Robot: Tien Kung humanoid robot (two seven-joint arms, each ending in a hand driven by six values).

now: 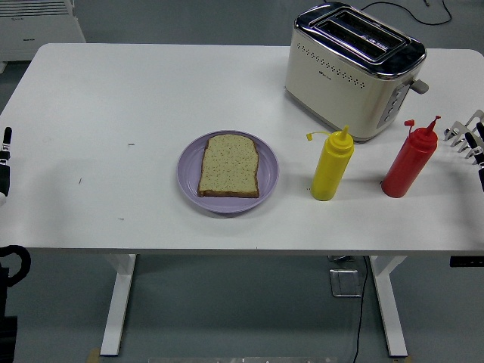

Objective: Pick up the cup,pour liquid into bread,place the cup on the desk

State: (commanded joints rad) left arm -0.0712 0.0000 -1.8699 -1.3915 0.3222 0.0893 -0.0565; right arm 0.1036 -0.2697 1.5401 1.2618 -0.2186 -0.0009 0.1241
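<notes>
Reaching hand (right): the right hand (470, 141) comes in at the picture's right edge, its black fingers (458, 134) spread and pointing left, holding nothing; it sits just to the right of the red bottle, apart from it.
Resting hand (left): the left hand (4, 162) shows only as a sliver at the left edge, over the table's left end; too little of it is in view to say how it is set.
Red bottle: the red squeeze bottle (409, 160) stands upright near the table's right end, its small cap hanging open beside the nozzle.
Yellow bottle: the yellow squeeze bottle (332, 165) stands upright to the left of the red one, well apart from it, with its cap flipped off to the left on a strap.
Cup: no cup shows on the table; the two squeeze bottles are the only pouring vessels in view.
Bread: one slice of bread (229, 165) lies flat in the middle of the plate, its crust showing along the near and right edges.
Plate: the lilac plate (188, 172) sits near the table's middle, to the left of the yellow bottle and apart from it.
Toaster: a cream and chrome toaster (352, 69) stands at the far right, behind both bottles, its two slots facing up and its lever on the right end.
Table: the white table (136, 98) bears a few small dark marks on its left half.
</notes>
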